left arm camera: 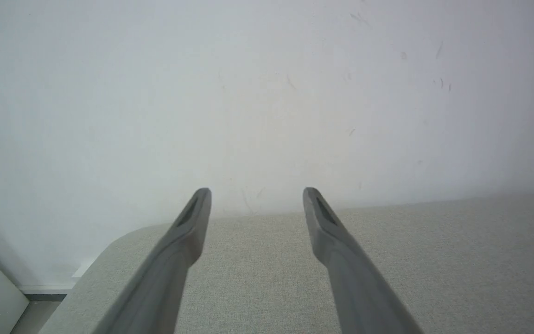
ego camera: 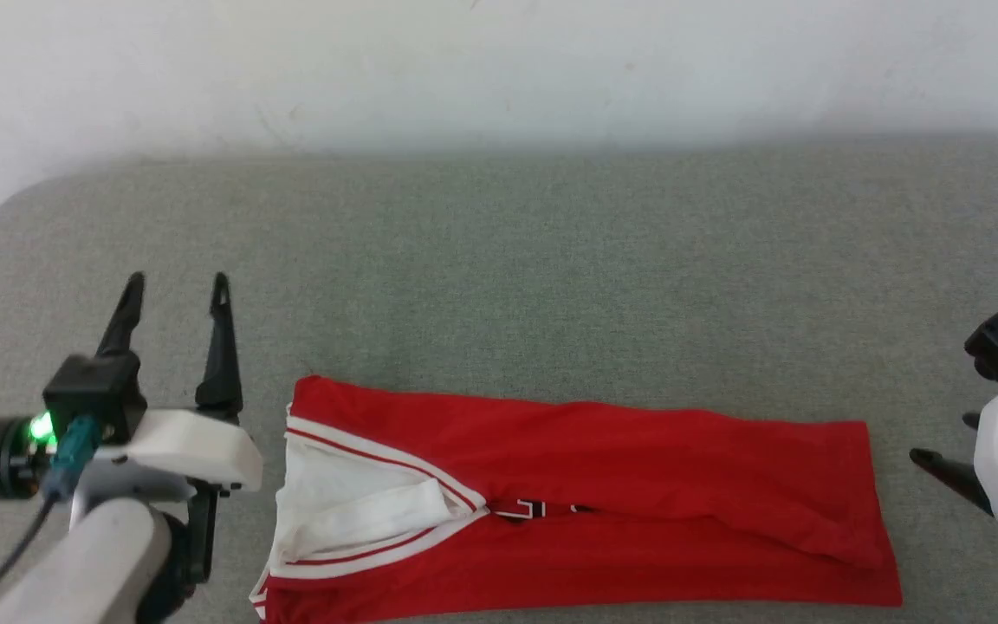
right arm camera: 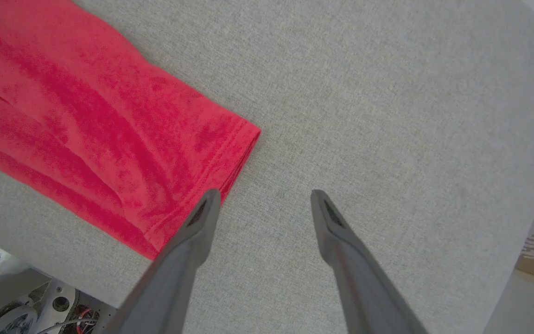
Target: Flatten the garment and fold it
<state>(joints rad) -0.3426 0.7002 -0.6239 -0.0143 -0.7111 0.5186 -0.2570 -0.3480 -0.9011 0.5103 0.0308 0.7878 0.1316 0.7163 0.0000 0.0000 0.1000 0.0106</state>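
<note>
The shirt lies on the grey tabletop as a long narrow band. Its long axis runs from the robot's left to its right, with the white neckline at the left end and the hem at the right.

The left hand stands just off the shirt's neck end, a little to the wall side of it. Its fingers are spread wide, hold nothing and point away from the shirt.

The right hand sits just beside the shirt's hem, equally wide and empty, with one fingertip close to the hem.

The shirt looks ready for an end-to-end fold along that axis. Each hand is nearest its own end, and the right is better aimed at the cloth.
</note>
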